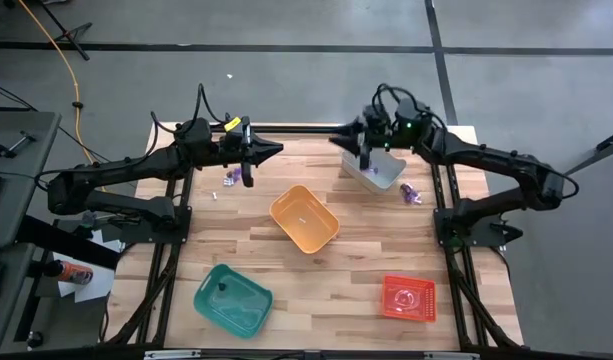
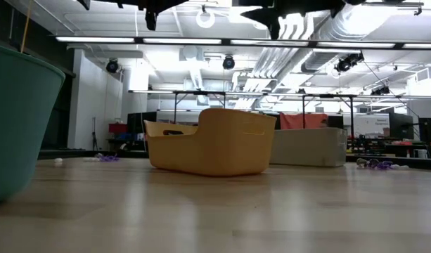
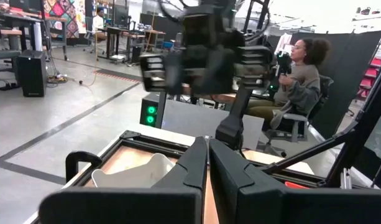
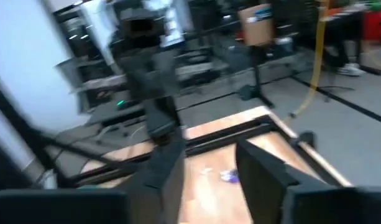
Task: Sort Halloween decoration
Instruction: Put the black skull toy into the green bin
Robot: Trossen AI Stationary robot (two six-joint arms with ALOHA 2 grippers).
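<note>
From above, the left gripper (image 1: 249, 160) hangs over the table's far left part, jaws squeezed together with nothing in them. A purple trinket (image 1: 229, 177) lies just beside it. The right gripper (image 1: 365, 158) hangs over the grey bin (image 1: 384, 172). More purple trinkets (image 1: 411, 193) lie right of that bin. The orange bin (image 1: 304, 218) sits in the middle.

Low down, the orange bin (image 2: 209, 141) stands in front, purple trinkets (image 2: 376, 164) far right.

In the right wrist view, the jaws stand apart, holding nothing, with a purple trinket (image 4: 228, 176) on the wood between them.
</note>
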